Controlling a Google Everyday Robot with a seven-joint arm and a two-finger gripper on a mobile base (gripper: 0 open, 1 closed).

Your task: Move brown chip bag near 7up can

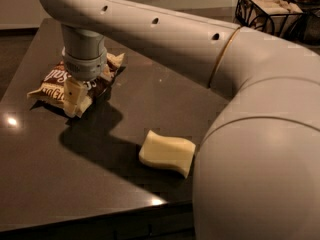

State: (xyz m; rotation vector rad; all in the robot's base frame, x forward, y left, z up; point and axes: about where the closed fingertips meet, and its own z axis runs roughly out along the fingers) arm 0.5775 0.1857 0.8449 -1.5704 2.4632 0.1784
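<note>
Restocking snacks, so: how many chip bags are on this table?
1. The brown chip bag lies at the table's far-left area, under the gripper. The arm hides some tabletop, so another could be hidden.

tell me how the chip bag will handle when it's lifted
The chip bag looks crinkly, so it is probably light and floppy, and likely to sag or crumple. Its smooth film may slip. The gripper is down over its middle.

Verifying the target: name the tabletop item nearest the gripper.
The brown chip bag, dark with white lettering; the gripper is over it. The pale-yellow block lies apart.
</note>
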